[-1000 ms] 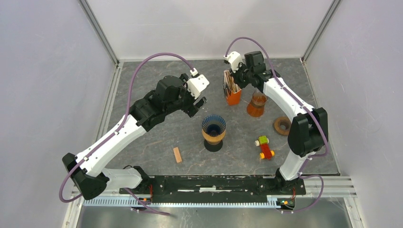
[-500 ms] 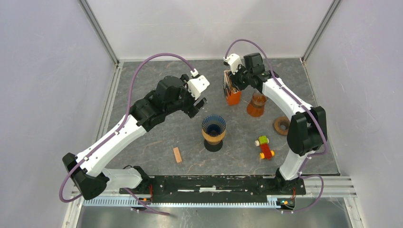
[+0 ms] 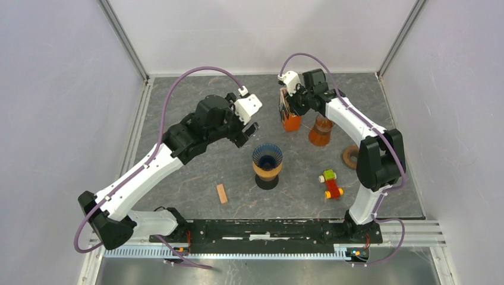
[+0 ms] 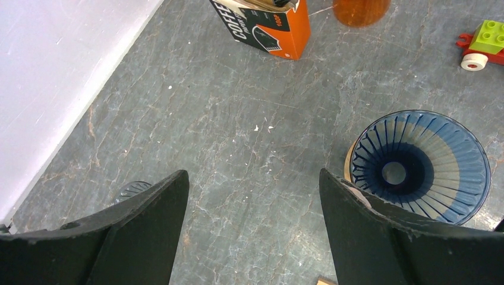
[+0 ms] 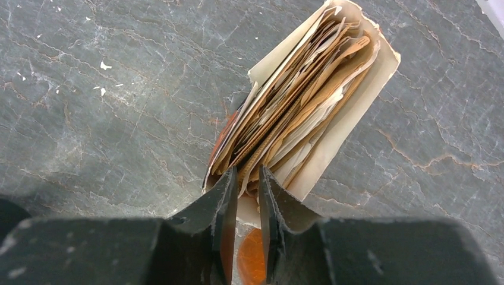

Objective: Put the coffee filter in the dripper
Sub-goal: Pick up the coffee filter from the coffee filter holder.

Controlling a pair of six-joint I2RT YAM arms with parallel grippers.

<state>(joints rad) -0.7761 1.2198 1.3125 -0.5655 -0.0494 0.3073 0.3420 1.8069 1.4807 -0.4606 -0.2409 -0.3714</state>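
Observation:
The blue ribbed dripper stands on a tan base mid-table; it also shows in the left wrist view, and it holds nothing. Brown coffee filters stand packed in an orange filter box, whose side also shows in the left wrist view. My right gripper hovers at the near end of the filter stack, also in the top view. Its jaws stand a narrow gap apart with filter edges between the tips. My left gripper is wide open and empty, left of the dripper.
An orange glass carafe stands right of the filter box. A brown ring, a toy car of bricks and a small wooden block lie on the table. Walls enclose the back and sides.
My right gripper has lowered a little, over the filter box. The left arm has not moved.

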